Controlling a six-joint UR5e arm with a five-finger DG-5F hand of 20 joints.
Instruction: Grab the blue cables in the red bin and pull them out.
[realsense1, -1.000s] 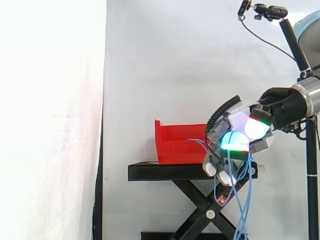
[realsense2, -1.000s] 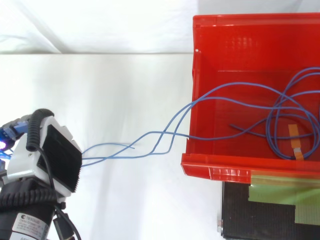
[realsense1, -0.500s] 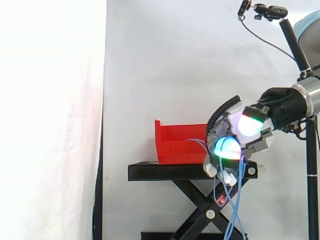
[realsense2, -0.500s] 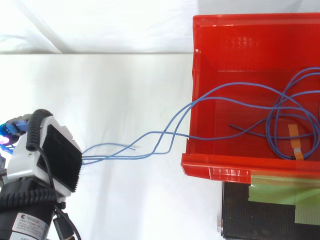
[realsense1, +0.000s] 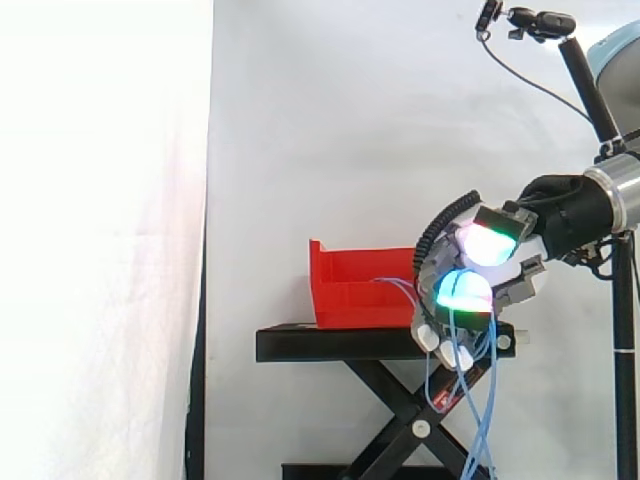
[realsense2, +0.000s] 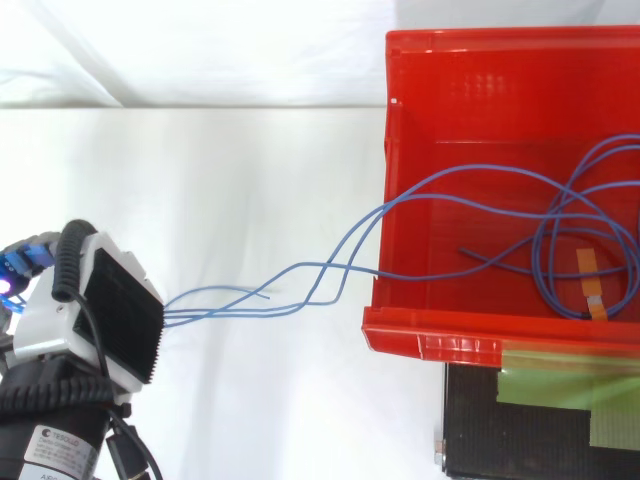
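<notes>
The red bin (realsense1: 350, 285) sits on a black stand (realsense1: 330, 343). Several blue cables (realsense2: 330, 270) coil inside the bin (realsense2: 430, 340), climb over its left wall and run to my hand (realsense2: 110, 315). In the side view my hand (realsense1: 505, 280) hangs just right of the bin, above the stand's right end. Its fingers are curled round the cables. The upper glowing fingertip faces left and down, the lower one up. Below the hand, the loose ends of the cables (realsense1: 482, 420) dangle past the stand's scissor legs.
A white curtain fills the background. Beneath the bin are the black stand top (realsense2: 540, 430) and green tape. An orange tape tag (realsense2: 592, 290) marks one cable inside the bin. A black pole with a camera mount (realsense1: 590, 80) rises at the right.
The glowing fingertips have shifted slightly, the upper one lifting a little. The dangling cable ends have swung a bit. The cables over the bin wall have barely moved.
</notes>
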